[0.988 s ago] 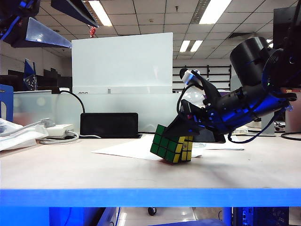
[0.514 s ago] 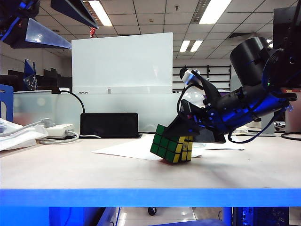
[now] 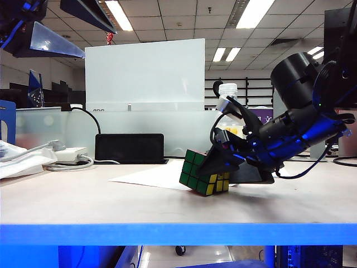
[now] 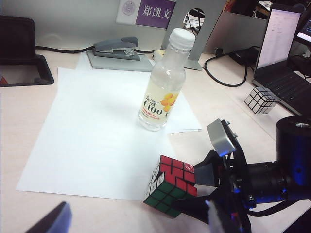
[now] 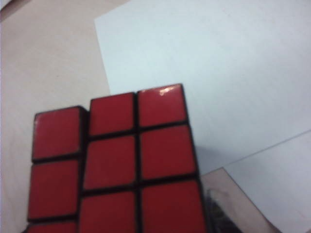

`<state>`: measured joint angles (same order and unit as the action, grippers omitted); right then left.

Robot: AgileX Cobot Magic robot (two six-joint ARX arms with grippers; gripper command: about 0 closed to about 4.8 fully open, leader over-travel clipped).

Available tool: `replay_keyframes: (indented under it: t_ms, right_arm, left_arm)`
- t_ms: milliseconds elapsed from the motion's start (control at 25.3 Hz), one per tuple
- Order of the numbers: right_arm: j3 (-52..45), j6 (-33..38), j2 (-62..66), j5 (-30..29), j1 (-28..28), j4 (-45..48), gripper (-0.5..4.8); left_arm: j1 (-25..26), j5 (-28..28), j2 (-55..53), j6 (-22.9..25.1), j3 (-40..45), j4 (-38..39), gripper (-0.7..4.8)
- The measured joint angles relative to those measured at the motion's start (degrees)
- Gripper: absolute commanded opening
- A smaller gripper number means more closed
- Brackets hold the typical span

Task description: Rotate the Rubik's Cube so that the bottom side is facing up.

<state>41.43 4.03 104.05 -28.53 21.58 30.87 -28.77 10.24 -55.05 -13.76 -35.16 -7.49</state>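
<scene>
The Rubik's Cube (image 3: 195,174) stands tilted on one lower edge on the table, green face to the left, yellow low on the right. In the left wrist view the Rubik's Cube (image 4: 167,191) shows red and green faces. Its red face (image 5: 121,165) fills the right wrist view. My right gripper (image 3: 216,163) reaches in from the right, its fingers around the cube, not yet shut on it. One dark finger (image 5: 218,208) shows beside the red face. My left gripper (image 3: 67,25) hangs high at the upper left, open and empty, only its fingertips showing at the lower edge of its wrist view.
A white paper sheet (image 4: 97,126) lies under the cube. A drink bottle (image 4: 163,92) stands just behind it, a stapler (image 4: 116,46) farther back. A second small cube (image 4: 261,99) and a laptop (image 4: 286,58) sit off to the right. A black box (image 3: 129,148) and cables are at the back left.
My right gripper has dipped lower over the cube, and its near finger now covers more of the yellow face. The cube has sunk slightly. The left arm has not moved.
</scene>
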Motion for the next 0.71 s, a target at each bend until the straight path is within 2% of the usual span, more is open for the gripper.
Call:
replay_keyframes:
  t_ms: [237, 395, 435, 711]
  right_arm:
    - [0.04, 0.22, 0.0, -0.26, 0.0, 0.09, 3.53]
    - [0.26, 0.26, -0.55, -1.05, -0.02, -0.02, 4.49]
    - [0.68, 0.46, -0.68, -1.22, 0.0, 0.07, 4.59]
    - [2.82, 1.66, -1.01, -2.34, 0.0, 0.09, 4.64]
  left_arm:
    - [0.0, 0.0, 0.02, 0.02, 0.0, 0.0, 3.71]
    - [0.0, 0.0, 0.02, 0.02, 0.0, 0.0, 3.71]
    - [0.0, 0.0, 0.02, 0.02, 0.0, 0.0, 3.71]
    - [0.0, -0.42, 0.0, 0.0, 0.0, 0.0, 3.71]
